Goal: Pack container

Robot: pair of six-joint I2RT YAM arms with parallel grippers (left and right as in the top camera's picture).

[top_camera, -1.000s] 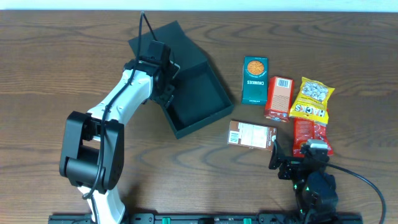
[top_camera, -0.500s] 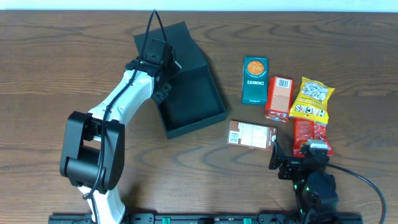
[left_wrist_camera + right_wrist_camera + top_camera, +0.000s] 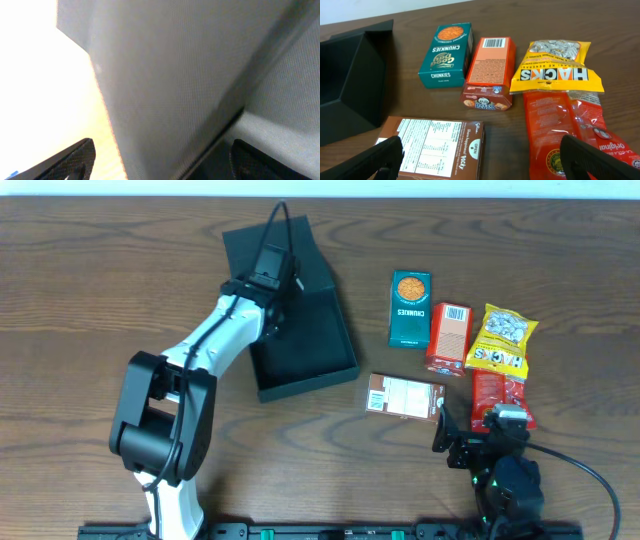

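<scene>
Overhead view, dark box (image 3: 300,340) open at table centre, lid flap raised at far end, left gripper (image 3: 272,278) at its hinge, fingers apart, right gripper (image 3: 480,157) parted beside red packet (image 3: 492,395), near edge.

I work at what looks like a robotics lab bench: a bare wood-grain tabletop (image 3: 70,300), my two arms (image 3: 215,345) mounted by a black rail (image 3: 330,531) at 6 o'clock, a cable (image 3: 585,467) trailing, snack packs (image 3: 448,338) laid out at 3 o'clock.
</scene>
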